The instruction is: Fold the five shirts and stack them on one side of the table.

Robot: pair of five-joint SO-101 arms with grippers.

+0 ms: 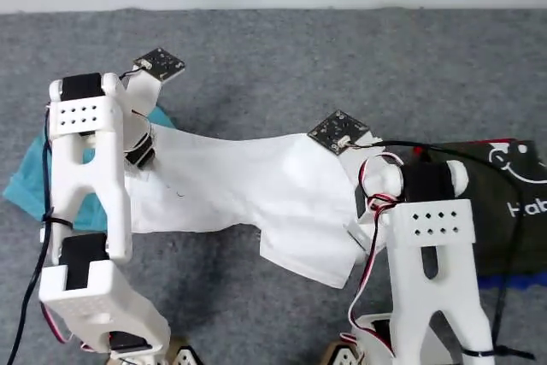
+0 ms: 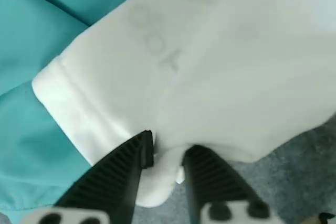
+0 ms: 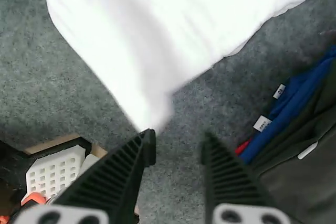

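Grey bench (image 1: 256,49). White shirt (image 1: 248,181) spread unfolded at centre in the high view, one end lying over the teal shirt (image 1: 26,177) at 9 o'clock. Dark shirt (image 1: 491,241) at 3 o'clock, flat, with a blue shirt (image 3: 294,98) beneath it and sticking out at its edge. Left fingers (image 2: 118,174) slightly parted and opening around a fold of the white shirt near its hem, at the teal end. Right fingers (image 3: 118,179) released, spread over bare bench just off the white shirt's edge, between it and the blue shirt.
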